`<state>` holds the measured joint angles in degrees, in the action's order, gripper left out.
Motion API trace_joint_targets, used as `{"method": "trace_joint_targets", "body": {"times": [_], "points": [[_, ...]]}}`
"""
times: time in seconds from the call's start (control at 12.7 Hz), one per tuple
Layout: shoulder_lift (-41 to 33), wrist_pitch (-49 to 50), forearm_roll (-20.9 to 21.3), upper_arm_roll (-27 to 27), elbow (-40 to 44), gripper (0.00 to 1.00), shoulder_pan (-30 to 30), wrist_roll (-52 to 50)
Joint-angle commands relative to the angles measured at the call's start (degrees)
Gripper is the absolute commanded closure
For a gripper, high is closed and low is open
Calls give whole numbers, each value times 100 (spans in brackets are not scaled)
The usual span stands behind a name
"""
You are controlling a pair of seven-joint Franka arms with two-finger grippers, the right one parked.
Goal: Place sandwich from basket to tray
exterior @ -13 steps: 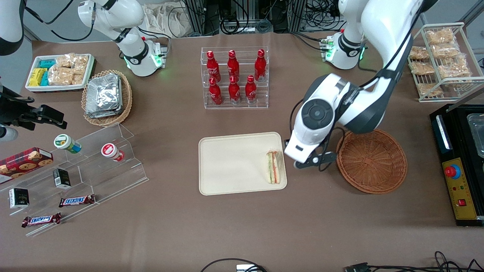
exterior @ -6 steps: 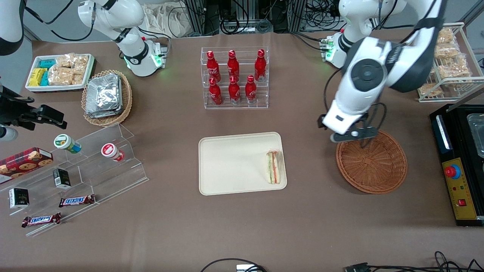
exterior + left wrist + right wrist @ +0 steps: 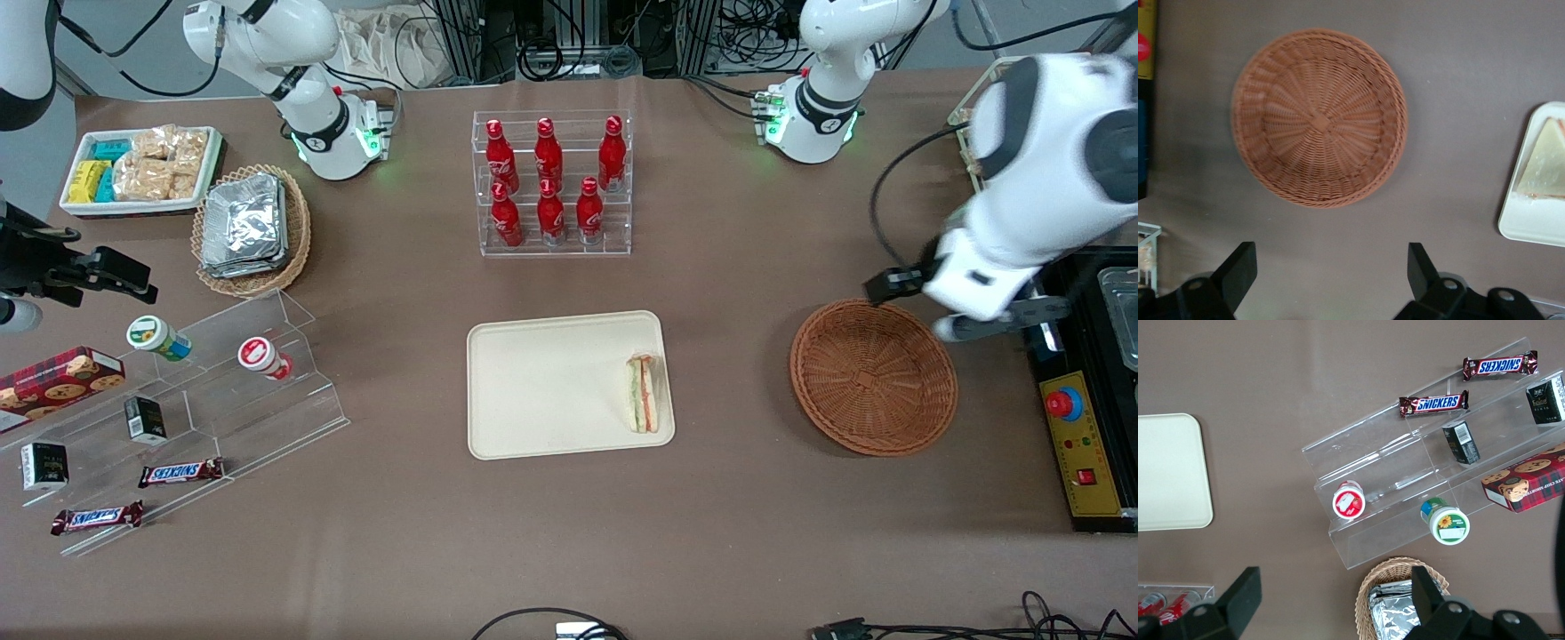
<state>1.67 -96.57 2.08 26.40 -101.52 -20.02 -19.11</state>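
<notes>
The sandwich (image 3: 645, 393), a pale wedge with orange and green layers, lies on the cream tray (image 3: 551, 382) at the tray's edge nearest the basket. In the left wrist view, part of the sandwich (image 3: 1546, 163) and a corner of the tray (image 3: 1531, 227) show. The reddish-brown wicker basket (image 3: 873, 378) holds nothing, as the wrist view of the basket (image 3: 1319, 117) confirms. My left gripper (image 3: 965, 307) hangs high above the basket's rim, toward the working arm's end of the table. The gripper (image 3: 1330, 267) is open, with only bare table between its fingers.
A black control box with a red button (image 3: 1071, 391) stands beside the basket, under the arm. A wire rack of snack packs (image 3: 1036, 133) is farther from the camera. A rack of red bottles (image 3: 551, 182) stands past the tray. Acrylic steps (image 3: 196, 400) lie toward the parked arm's end.
My left gripper has swung away from the tray's edge, passed over the basket and risen toward the working arm's end. The sandwich has stayed put on the tray.
</notes>
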Motion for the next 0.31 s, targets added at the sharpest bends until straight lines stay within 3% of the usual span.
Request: {"method": "trace_joint_targets", "body": {"times": [0.0,0.24], "points": [[262,427,-111,76,710,0,-370,127],[633,613,-15,76,1203,0,-415,83]]}}
